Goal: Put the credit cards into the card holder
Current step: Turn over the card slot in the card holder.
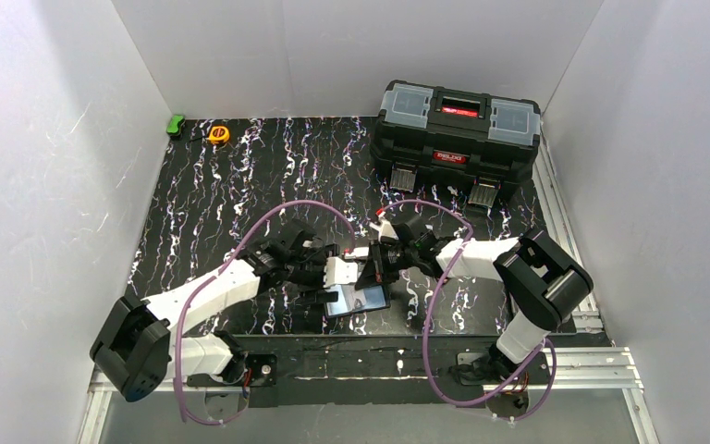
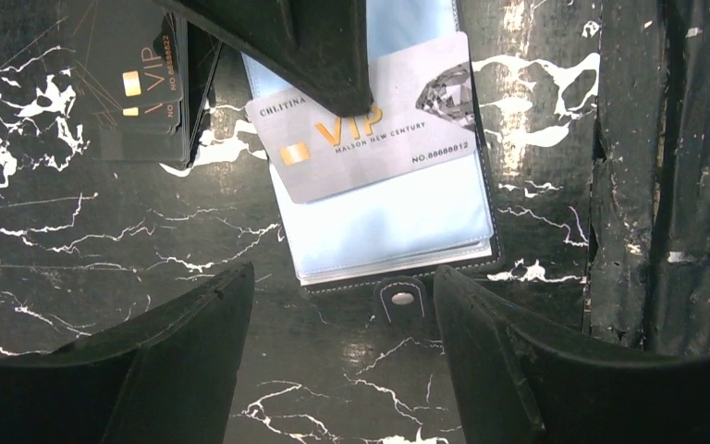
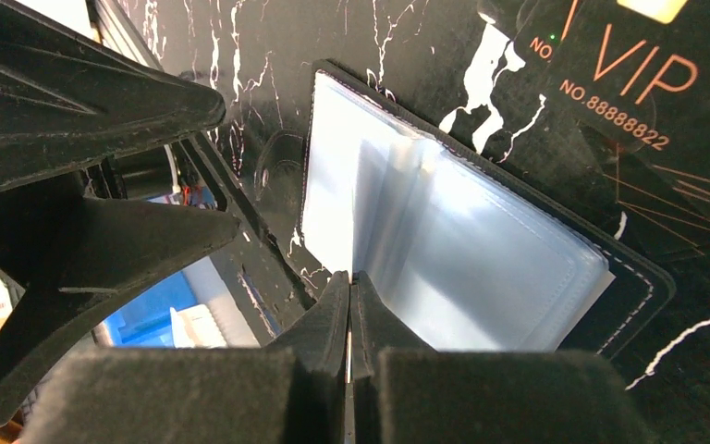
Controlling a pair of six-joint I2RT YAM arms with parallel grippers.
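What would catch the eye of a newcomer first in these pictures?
A silver VIP card sits tilted across the bluish sleeves of the open card holder, front and centre. Black VIP cards lie beside it; a large black toolbox stands at the far right.

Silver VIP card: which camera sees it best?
The left wrist view. There the silver VIP card fills the middle, its gold letters readable, slanted over the open card holder. The right wrist view shows the holder's sleeves but not the card's face. The top view shows it too small to make out.
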